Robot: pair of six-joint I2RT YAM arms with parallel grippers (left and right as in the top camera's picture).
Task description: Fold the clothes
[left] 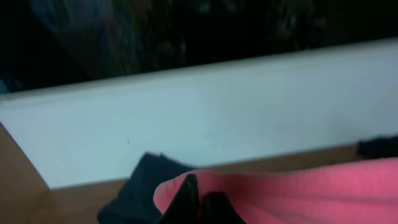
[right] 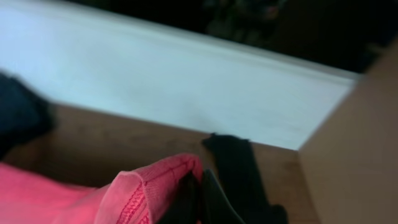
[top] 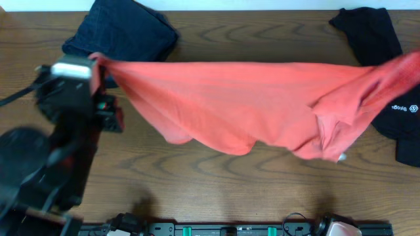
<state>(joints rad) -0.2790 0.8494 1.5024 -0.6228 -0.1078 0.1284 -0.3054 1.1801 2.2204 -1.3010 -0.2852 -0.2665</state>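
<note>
Right, T-shirt [top: 249, 105] first: coral-red, hangs stretched across the middle of the overhead frame, from upper left to the right edge, its bottom sagging in loose folds twd the table [top: 216, 196]. Can't tell whether the lowest folds touch the wood. Lettering isn't visible from here.

Left gripper [left: 196, 202] is clenched on 1 end of the fabric at upper left of the overhead frame; its wrist view shows red cloth pinched in the dark jaws. Right gripper [right: 200, 196] is outside the overhead frame at the right, but its wrist view shows the jaws clamped on a stitched hem of the same shirt. So 2 grips, 1 garment, taut along the top.

Around it: dark navy garment [top: 125, 29] bunched at upper left, near the shirt's left end; black shirt [top: 371, 36] w/ small white logo [top: 399, 107] at upper right & right edge, partly under the shirt's right end.

Step, I'd judge: spreading out before the 1st fold; no fold made yet. Next move prob needs both arms lowering together w/ even tension, to lay it flat on bare wood in the centre, clear of the 2 other garments.
</note>
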